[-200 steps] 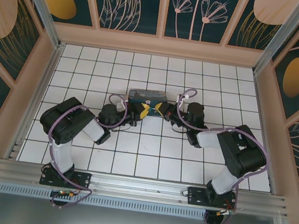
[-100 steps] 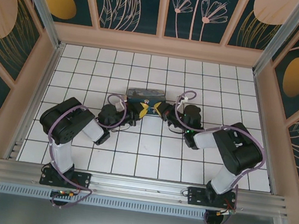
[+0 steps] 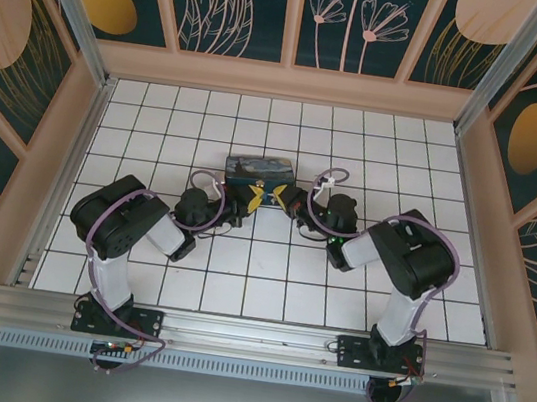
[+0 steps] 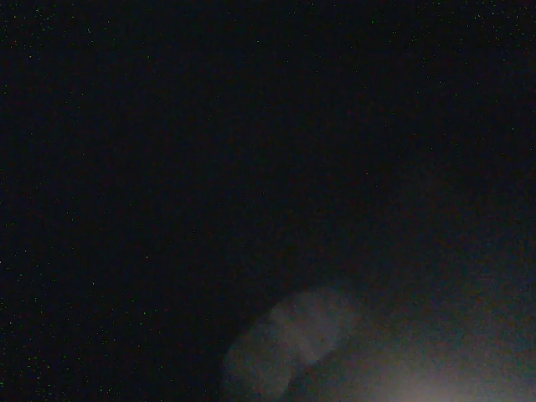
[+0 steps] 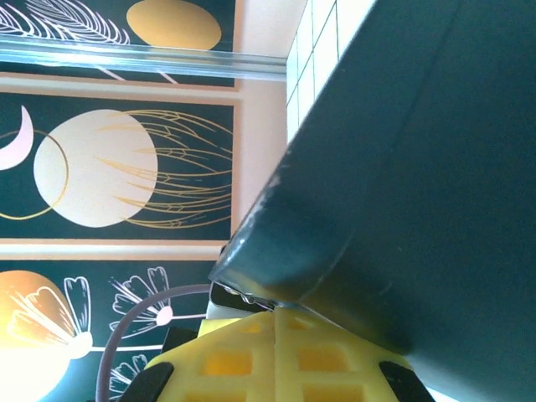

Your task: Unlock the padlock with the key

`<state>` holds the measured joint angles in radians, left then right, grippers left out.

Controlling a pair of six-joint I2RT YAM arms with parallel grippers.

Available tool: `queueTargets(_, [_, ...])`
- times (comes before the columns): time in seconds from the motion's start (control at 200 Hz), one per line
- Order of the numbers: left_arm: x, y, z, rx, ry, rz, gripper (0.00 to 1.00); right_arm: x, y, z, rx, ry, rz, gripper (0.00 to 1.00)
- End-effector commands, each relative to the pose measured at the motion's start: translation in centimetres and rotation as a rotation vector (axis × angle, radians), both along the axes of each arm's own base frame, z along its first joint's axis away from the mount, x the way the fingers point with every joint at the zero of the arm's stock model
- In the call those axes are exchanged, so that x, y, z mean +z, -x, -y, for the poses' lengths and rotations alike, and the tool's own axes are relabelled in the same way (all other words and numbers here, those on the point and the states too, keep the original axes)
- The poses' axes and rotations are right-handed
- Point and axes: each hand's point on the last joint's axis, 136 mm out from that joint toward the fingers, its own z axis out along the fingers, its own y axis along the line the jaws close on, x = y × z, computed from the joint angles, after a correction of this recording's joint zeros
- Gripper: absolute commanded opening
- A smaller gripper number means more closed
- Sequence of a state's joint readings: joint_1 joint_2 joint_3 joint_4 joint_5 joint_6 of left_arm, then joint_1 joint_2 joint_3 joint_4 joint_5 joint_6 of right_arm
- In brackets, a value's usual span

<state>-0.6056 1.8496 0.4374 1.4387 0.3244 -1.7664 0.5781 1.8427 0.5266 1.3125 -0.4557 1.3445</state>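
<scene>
Left fingers [image 3: 249, 200]: nearly closed, at the blue painted tin box [image 3: 260, 169]
Right fingers [image 5: 226, 362]: yellow, pressed together, just below that box's dark corner
Worktop [image 3: 269, 262]: white tiles

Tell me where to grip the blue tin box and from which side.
Probably across its short width near the left or right end, coming down from above. The blue tin box sits on the tiled floor with its long sides running left to right. The left gripper and right gripper crowd its near long side, leaving the ends freer.
</scene>
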Motion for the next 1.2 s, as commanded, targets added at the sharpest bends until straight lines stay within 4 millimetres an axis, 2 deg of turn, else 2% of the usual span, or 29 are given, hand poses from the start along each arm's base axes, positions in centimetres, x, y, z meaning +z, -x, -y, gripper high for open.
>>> queueTargets(0.0, [7.9, 5.8, 3.9, -0.307, 0.152, 0.263, 0.0, 1.6, 3.4, -3.8, 0.206, -0.069, -0.011, 0.0])
queueTargets(0.08, [8.1, 5.9, 3.9, -0.308, 0.153, 0.266, 0.0, 0.3, 3.3, -4.1, 0.215, 0.057, 0.005, 0.0])
queueTargets(0.18, [8.0, 5.8, 3.9, -0.307, 0.154, 0.265, 0.0, -1.5, 3.0, -3.3, 0.185, 0.262, 0.055, 0.0])
queueTargets(0.235, [8.0, 5.8, 3.9, -0.306, 0.153, 0.266, 0.0, -1.9, 3.4, -2.8, 0.193, 0.304, 0.09, 0.0])
queueTargets(0.41, [7.9, 5.6, 4.0, -0.307, 0.149, 0.268, 0.0, -1.6, 4.2, -1.3, 0.164, 0.114, 0.023, 0.0])
queueTargets(0.616, [8.2, 5.8, 4.2, -0.327, 0.151, 0.284, 0.0, 0.0, 4.2, -2.2, 0.187, -0.05, 0.003, 0.0])
queueTargets(0.856, [10.3, 7.0, 3.9, -0.367, 0.244, 0.312, 0.0, -0.4, 3.5, -2.0, 0.162, -0.019, 0.0, 0.0])
queueTargets(0.931, [10.9, 7.6, 4.4, -0.421, 0.237, 0.361, 0.0, -0.2, 3.4, -2.0, 0.16, -0.004, 0.017, 0.0])
queueTargets(1.076, [10.4, 8.4, 5.2, -0.49, 0.169, 0.412, 0.0, -0.3, 3.5, -2.2, 0.18, 0.104, 0.061, 0.0])
queueTargets(1.196, [8.7, 8.2, 5.9, -0.52, 0.041, 0.445, 0.0, -0.2, 3.5, -2.0, 0.192, 0.156, 0.09, 0.0])
